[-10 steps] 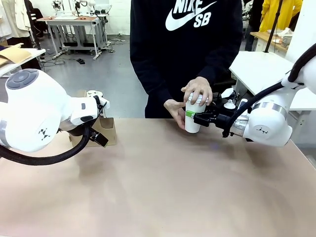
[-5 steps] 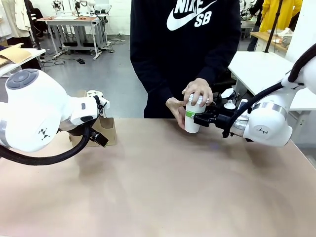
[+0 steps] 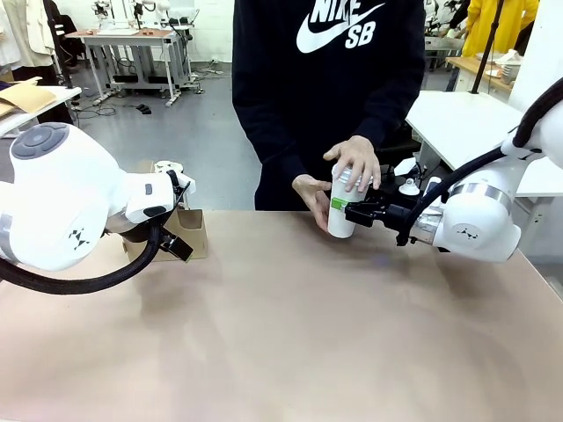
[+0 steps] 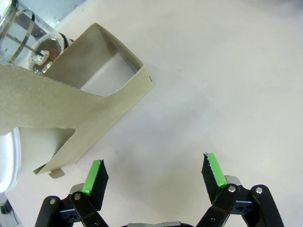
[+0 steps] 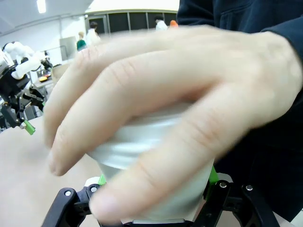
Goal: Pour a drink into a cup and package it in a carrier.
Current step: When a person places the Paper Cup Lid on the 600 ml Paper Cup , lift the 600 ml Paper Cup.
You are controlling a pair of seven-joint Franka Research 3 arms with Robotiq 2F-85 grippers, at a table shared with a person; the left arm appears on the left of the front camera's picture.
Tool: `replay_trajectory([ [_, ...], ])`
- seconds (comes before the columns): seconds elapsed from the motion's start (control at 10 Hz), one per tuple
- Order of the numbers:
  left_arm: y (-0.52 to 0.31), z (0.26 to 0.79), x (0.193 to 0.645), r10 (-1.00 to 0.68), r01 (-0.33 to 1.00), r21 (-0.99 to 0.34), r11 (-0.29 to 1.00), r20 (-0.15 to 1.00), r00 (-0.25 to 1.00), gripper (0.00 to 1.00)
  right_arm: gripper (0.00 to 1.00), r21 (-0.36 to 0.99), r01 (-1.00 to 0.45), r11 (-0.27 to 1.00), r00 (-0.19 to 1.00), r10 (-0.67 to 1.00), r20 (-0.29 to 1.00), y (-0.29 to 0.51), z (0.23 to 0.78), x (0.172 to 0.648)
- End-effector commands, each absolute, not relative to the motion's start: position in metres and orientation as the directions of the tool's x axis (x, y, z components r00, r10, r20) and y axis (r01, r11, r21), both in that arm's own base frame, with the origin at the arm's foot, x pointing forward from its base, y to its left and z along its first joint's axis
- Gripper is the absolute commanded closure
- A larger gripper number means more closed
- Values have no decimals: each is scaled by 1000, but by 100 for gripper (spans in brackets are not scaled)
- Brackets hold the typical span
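My right gripper [image 3: 349,211] is shut on a white paper cup [image 3: 340,221] at the table's far edge, the green pads on both its sides. In the right wrist view the cup [image 5: 156,189] stands between the pads. A person's hand [image 5: 165,109] lies over its top, and the other hand [image 3: 311,197] rests against its side. At the far left stands the brown cardboard carrier [image 3: 195,230]. My left gripper [image 4: 154,168] hangs open well above the table beside the carrier [image 4: 94,104]. Behind it is a glass pitcher [image 4: 23,33] with a trace of brown drink [image 4: 47,49] at its bottom.
The tan table [image 3: 281,334] stretches bare between the two arms. The person in a black sweatshirt [image 3: 330,79] stands at the far edge. A white table [image 3: 457,114] is behind my right arm, and work tables [image 3: 132,40] stand far back left.
The person's upper hand has shifted a little on the cup's top, and the cup has tipped slightly. Both arms have stayed where they were.
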State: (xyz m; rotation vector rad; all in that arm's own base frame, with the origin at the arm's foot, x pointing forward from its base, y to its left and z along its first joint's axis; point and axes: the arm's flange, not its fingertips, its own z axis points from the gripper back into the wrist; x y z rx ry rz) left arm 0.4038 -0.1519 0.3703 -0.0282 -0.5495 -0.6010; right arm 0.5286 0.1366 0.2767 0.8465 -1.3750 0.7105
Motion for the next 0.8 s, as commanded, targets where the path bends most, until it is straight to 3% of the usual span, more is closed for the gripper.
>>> replay_trajectory([
  [0.0, -152, 370, 404, -529, 544, 130, 829, 499, 687, 0, 19, 105, -840, 532, 83, -66, 994, 138, 283, 529],
  [0.7, -152, 370, 404, -529, 544, 130, 829, 499, 687, 0, 19, 105, -840, 532, 83, -66, 994, 138, 283, 529],
])
